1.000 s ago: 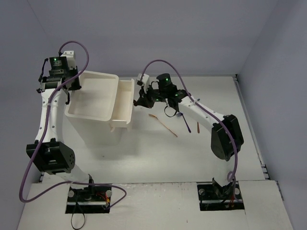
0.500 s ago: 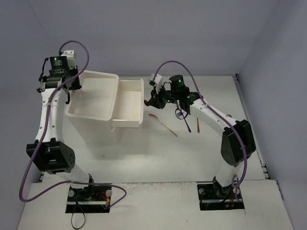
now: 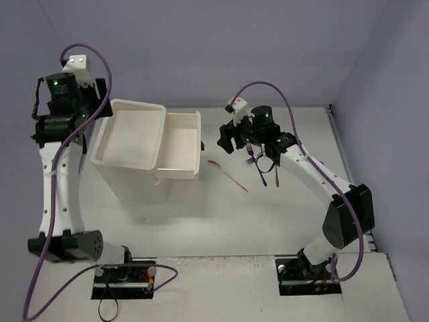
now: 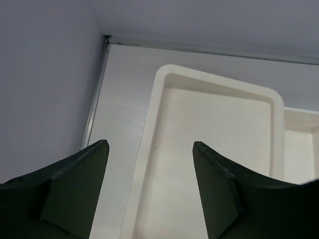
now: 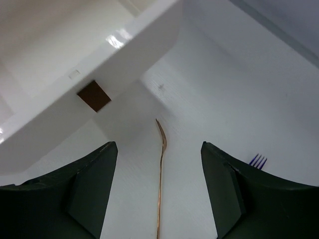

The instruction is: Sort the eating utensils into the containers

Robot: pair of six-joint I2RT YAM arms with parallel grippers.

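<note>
A tall white drawer unit [image 3: 131,184] stands on the left half of a white counter [image 3: 201,221]. On its top sits a shallow white drawer [image 3: 131,131], and a second shallow drawer [image 3: 181,144] sticks out to the right just below it, with a small brown handle [image 5: 93,95] on its end wall.

The left tool [image 4: 149,147] hangs high over the far left corner of the top drawer. Its two dark fingers stand wide apart with nothing between them.

The right tool [image 5: 158,145] hovers just beside the handle end of the lower drawer without touching it. It is also spread wide and empty.

The utensils lie flat on the counter to the right of the unit. A slim gold spoon [image 3: 228,173] is directly below the right tool. An iridescent purple fork [image 3: 260,171] lies a little further right, partly under the right arm. Beside the fork is a short copper-coloured piece [image 3: 277,178], too small to identify.
</note>
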